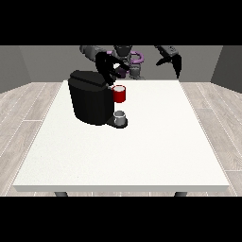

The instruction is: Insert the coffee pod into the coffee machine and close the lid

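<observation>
Robot body, seen small at the far edge of the view. Torso (127, 59): dark grey with a lighter grey lower section, crossed by purple curved bands. Arms: grey upper segments, darker toward the wrists. Robot hand at the view's left (108, 67) and robot hand at the view's right (171, 60): black throughout.

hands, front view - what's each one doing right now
Hand at the view's left: above the coffee machine; whether it holds anything cannot be told.
Hand at the view's right: raised off the table, holding nothing.
</observation>
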Available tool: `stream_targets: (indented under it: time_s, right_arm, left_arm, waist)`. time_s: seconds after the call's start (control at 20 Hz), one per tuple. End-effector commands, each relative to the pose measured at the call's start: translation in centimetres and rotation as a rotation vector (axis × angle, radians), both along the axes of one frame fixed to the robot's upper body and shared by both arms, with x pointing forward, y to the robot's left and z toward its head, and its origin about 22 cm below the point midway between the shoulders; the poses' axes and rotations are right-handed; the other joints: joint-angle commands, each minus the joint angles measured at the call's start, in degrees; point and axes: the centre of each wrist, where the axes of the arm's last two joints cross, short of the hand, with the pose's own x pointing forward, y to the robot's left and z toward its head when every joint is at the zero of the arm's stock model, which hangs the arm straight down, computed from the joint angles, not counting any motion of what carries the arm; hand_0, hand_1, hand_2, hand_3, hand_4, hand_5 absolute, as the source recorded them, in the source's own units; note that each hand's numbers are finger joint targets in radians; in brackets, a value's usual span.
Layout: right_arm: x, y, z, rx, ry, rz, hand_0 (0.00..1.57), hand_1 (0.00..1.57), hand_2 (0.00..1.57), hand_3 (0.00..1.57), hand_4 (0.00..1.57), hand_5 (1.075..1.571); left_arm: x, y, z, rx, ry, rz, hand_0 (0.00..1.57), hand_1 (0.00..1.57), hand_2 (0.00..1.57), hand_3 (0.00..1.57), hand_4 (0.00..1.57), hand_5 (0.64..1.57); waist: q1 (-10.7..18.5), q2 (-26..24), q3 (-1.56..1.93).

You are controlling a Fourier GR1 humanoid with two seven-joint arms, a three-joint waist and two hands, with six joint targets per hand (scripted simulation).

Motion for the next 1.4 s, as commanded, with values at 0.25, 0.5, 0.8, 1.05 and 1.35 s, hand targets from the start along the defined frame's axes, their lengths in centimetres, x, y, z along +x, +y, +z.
stream_targets:
  time_s: [0.25,0.5,0.8,1.05,1.35]
  right_arm:
    - [-0.9,5.2,6.4,-0.021,-0.21,0.18,0.0,0.0,0.0,0.0,0.09,1.571]
    - [-1.3,3.7,8.4,-0.035,-0.221,0.126,0.0,0.0,0.0,0.0,0.0,1.571]
    - [-1.4,2.4,10.6,-0.032,-0.25,0.083,0.0,0.0,0.0,0.0,0.0,1.571]
    - [-0.9,2.3,10.5,0.007,-0.324,0.081,0.0,0.0,0.0,0.0,0.0,1.571]
    - [-0.2,6.0,12.4,0.01,-0.354,0.172,0.0,0.0,0.0,0.0,0.1,1.571]
  left_arm:
    - [1.7,-1.7,2.1,-0.019,-0.047,-0.069,0.0,0.0,0.0,0.0,0.37,1.571]
    - [1.9,-3.4,2.5,-0.016,-0.056,-0.142,0.0,0.0,0.0,0.0,0.38,1.571]
    - [2.9,-4.0,4.4,0.004,-0.089,-0.201,0.0,0.0,0.0,0.0,0.2,1.571]
    - [2.7,-5.0,5.4,0.016,-0.141,-0.238,0.0,0.0,0.0,0.0,0.27,1.571]
    - [3.7,-5.1,7.5,0.001,-0.181,-0.231,0.0,0.0,0.0,0.0,0.32,1.571]
  waist:
    - [8.2,3.3,-1.41]
    - [11.9,3.9,-1.35]
    - [16.2,6.6,-1.32]
    - [17.8,10.0,-1.35]
    - [15.4,11.2,-1.42]
